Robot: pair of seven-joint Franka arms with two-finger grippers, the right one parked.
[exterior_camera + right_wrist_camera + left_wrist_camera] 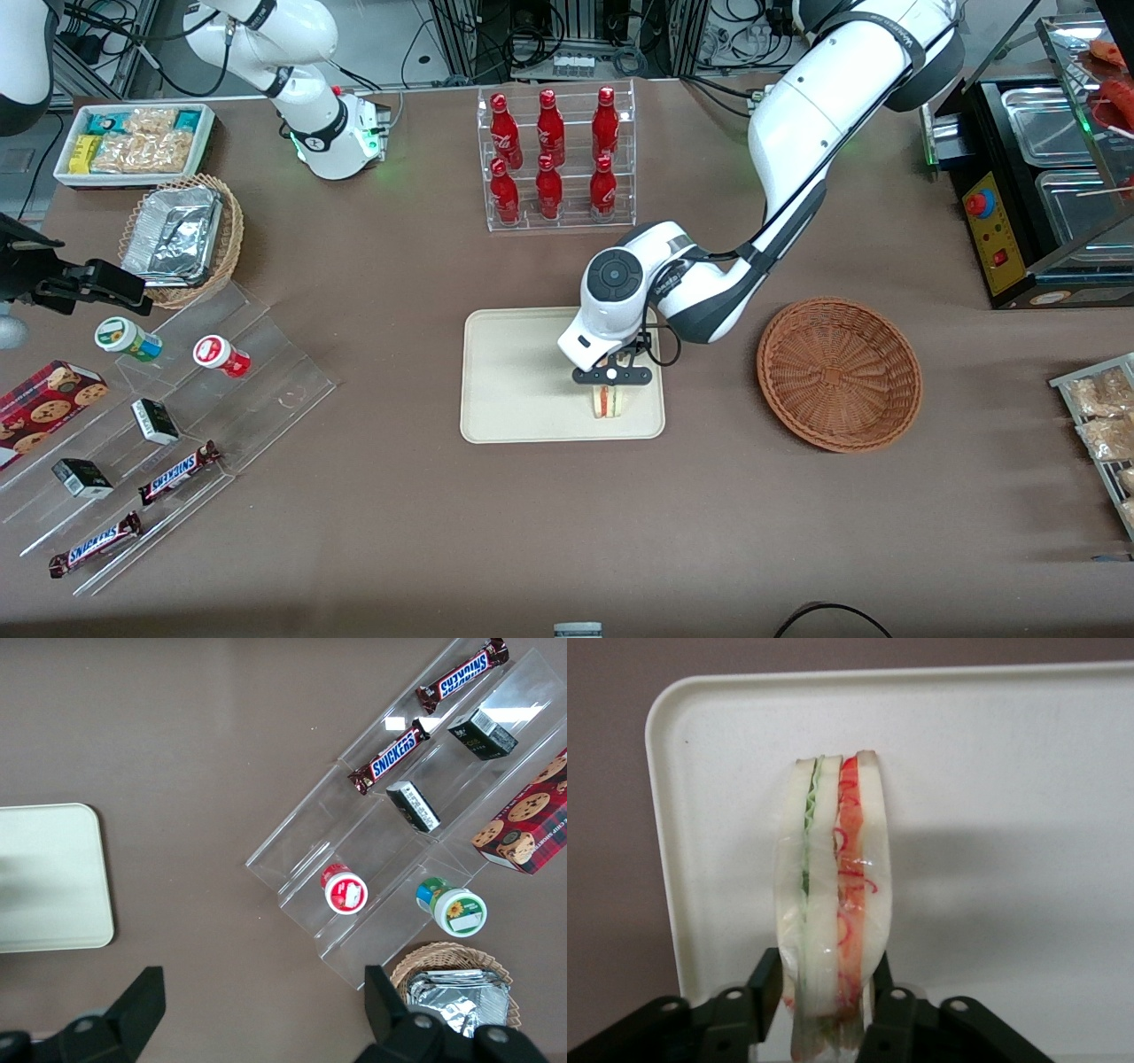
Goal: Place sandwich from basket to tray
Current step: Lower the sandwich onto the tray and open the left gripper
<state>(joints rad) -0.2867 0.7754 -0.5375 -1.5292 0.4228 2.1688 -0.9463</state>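
The sandwich (608,401) (833,895) is a white bread wedge with green and red filling layers on its cut edge. It stands on edge over the cream tray (514,372) (1010,771) (44,877), near the tray's corner closest to the front camera and the basket. My left gripper (611,379) (828,1001) is directly above it. Its black fingers (766,979) press on both bread faces, so it is shut on the sandwich. The reddish-brown wicker basket (838,372) sits beside the tray toward the working arm's end, with nothing in it.
A clear rack of red bottles (554,159) stands farther from the front camera than the tray. Toward the parked arm's end are a clear tiered stand with snacks (177,416), a tan basket with a foil container (182,235) and a white bin of packets (133,142). A black appliance (1036,195) sits at the working arm's end.
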